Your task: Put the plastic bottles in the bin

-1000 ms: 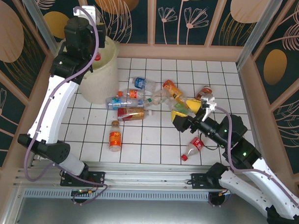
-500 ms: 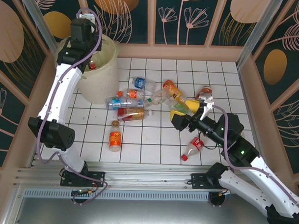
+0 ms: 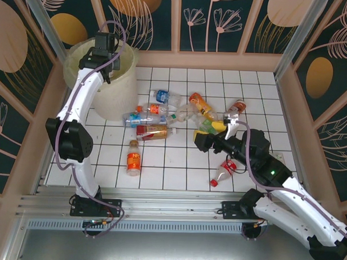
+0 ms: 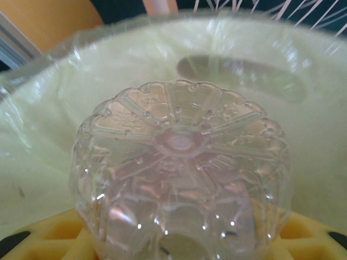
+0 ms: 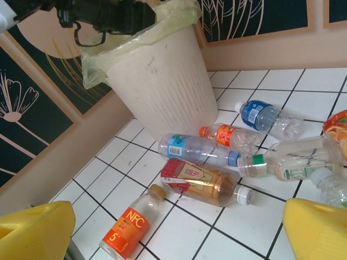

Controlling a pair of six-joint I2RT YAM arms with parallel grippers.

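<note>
Firstly, at the far left the left gripper [image 3: 106, 50] hangs over the mouth of the bin [image 3: 115, 96], with its yellow fingers [image 4: 46, 238] clamped on a clear bottle [image 4: 179, 162]. I think the bottle is held there so that it falls straight inside once the fingers let go; this release is not yet done. The left wrist view shows the bottle from below: a colourless, petal-shaped base with small highlights. Behind it is the pale-yellow bag [image 4: 49, 108] that lines the bin. The label and cap of the bottle are hidden.

In the middle of the tiled table [image 3: 178, 164] the other bottles lie on their sides, near the bin but apart from it. An orange bottle [image 5: 130, 230] with a brownish cap lies alone, nearest to the arms. Beyond it an amber bottle [image 5: 200, 184] with a red label, a light-blue-labelled bottle [image 5: 190, 147], an orange-labelled bottle [image 5: 230, 135] and a dark-blue-labelled bottle [image 5: 260, 115] lie close together, some touching.

At the right the right gripper [image 5: 176, 227] has its jaws wide apart and holds nothing. It faces the pile from well above the table, probably to choose the next bottle. A red-labelled bottle [image 3: 223, 173] lies just beside this arm.
</note>
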